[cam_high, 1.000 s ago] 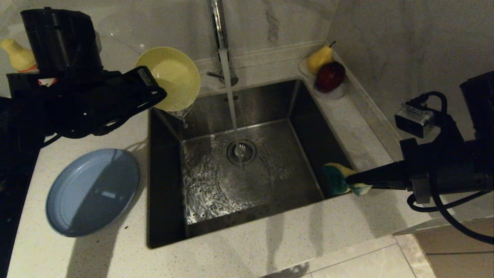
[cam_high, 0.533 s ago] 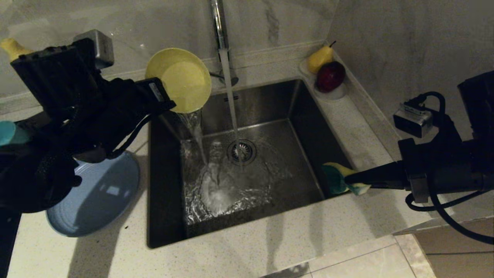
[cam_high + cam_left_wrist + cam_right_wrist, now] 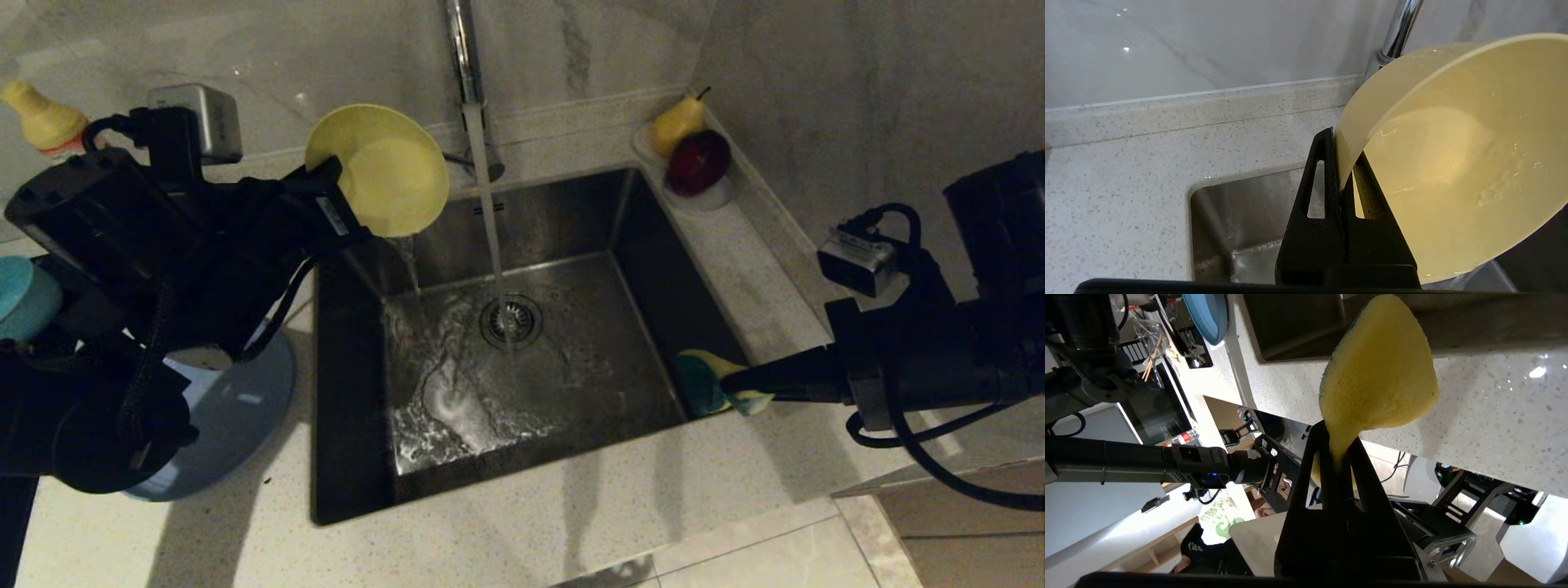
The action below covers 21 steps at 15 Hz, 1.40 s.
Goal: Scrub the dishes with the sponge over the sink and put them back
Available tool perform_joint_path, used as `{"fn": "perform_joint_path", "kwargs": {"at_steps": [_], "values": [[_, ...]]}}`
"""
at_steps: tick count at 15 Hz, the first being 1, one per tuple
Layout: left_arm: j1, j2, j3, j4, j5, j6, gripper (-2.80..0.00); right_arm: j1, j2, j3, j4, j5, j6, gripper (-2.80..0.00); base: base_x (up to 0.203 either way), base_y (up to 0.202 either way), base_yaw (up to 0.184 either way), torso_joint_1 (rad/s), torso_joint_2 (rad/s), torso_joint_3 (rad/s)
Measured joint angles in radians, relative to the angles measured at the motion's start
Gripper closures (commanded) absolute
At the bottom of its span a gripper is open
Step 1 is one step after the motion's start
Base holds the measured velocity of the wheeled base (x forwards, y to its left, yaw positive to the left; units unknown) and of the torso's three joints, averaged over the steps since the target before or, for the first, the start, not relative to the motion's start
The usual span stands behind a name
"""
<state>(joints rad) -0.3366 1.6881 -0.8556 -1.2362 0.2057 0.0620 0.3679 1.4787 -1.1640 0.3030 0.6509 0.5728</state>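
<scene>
My left gripper (image 3: 347,222) (image 3: 1340,157) is shut on the rim of the pale-yellow bowl (image 3: 380,169) (image 3: 1457,163), held tilted over the back left corner of the sink (image 3: 629,245). A thin trickle of water falls from the bowl into the basin. My right gripper (image 3: 735,382) (image 3: 1337,443) is shut on one end of the yellow and teal sponge (image 3: 709,382) (image 3: 1378,375), at the sink's right edge. The slate-blue plate (image 3: 245,400) lies on the counter left of the sink, partly behind my left arm. The teal bowl (image 3: 20,298) shows at the far left.
The tap (image 3: 467,73) runs a stream onto the drain (image 3: 511,320). A white dish with a pear (image 3: 676,121) and a red apple (image 3: 699,160) stands at the back right corner. A yellow bottle (image 3: 41,118) stands at the back left.
My left wrist has rolled and the arm has swung, tipping the yellow bowl further; the water poured out in a gush and has thinned to a trickle. The right arm held still with the sponge.
</scene>
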Motion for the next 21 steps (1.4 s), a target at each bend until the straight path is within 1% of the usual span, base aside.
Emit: {"fn": "perform_joint_path", "kwargs": {"at_steps": [3,6,7,9,11,12,13,14,16,17,18,19,21], "values": [[0.001,-0.003,0.003,-0.018,-0.001,0.032,0.0,0.004,0.006,-0.003,0.001,0.003,-0.001,0.0,0.0,0.0,0.0,0.0,0.0,0.0],[0.001,-0.004,0.018,-0.096,-0.003,0.116,0.0,0.009,0.004,-0.001,0.005,0.003,0.001,0.0,0.0,0.0,0.0,0.0,0.0,0.0],[0.001,-0.004,0.024,-0.117,-0.003,0.132,0.0,0.009,0.002,0.002,0.005,0.003,0.001,0.0,0.0,0.0,0.0,0.0,0.0,0.0],[0.001,0.002,0.039,-0.121,0.001,0.139,0.0,0.009,-0.002,0.006,0.009,0.003,0.003,0.0,0.0,0.0,0.0,0.0,0.0,0.0],[0.001,0.003,0.043,-0.071,0.003,0.128,0.0,0.009,-0.007,0.0,0.009,0.004,0.003,0.0,0.0,0.0,0.0,0.0,0.0,0.0],[0.001,0.0,0.044,-0.011,0.003,0.108,0.0,0.012,-0.01,-0.012,0.011,0.005,0.005,0.0,0.0,0.0,0.0,0.0,0.0,0.0],[0.002,-0.012,0.044,0.07,0.0,0.074,0.0,0.021,-0.013,-0.027,0.015,0.006,0.007,0.0,0.0,0.0,0.0,0.0,0.0,0.0],[0.002,-0.034,0.042,0.176,-0.012,0.025,0.0,0.038,-0.017,-0.05,0.032,0.007,0.009,0.0,0.0,0.0,0.0,0.0,0.0,0.0],[0.002,-0.102,0.036,0.402,-0.071,-0.08,0.0,0.074,-0.022,-0.114,0.101,0.014,0.009,0.0,0.0,0.0,0.0,0.0,0.0,0.0],[0.001,-0.138,0.035,0.509,-0.105,-0.126,0.0,0.098,-0.024,-0.154,0.144,0.029,0.009,0.0,0.0,0.0,0.0,0.0,0.0,0.0],[-0.001,-0.166,0.041,0.593,-0.121,-0.165,0.0,0.123,-0.024,-0.196,0.183,0.053,0.01,0.0,0.0,0.0,0.0,0.0,0.0,0.0],[-0.007,-0.185,0.05,0.634,-0.123,-0.192,0.0,0.154,-0.022,-0.235,0.217,0.073,0.012,0.0,0.0,0.0,0.0,0.0,0.0,0.0],[-0.028,-0.218,0.07,0.646,-0.121,-0.237,0.0,0.23,-0.005,-0.31,0.28,0.092,0.017,0.0,0.0,0.0,0.0,0.0,0.0,0.0]]}}
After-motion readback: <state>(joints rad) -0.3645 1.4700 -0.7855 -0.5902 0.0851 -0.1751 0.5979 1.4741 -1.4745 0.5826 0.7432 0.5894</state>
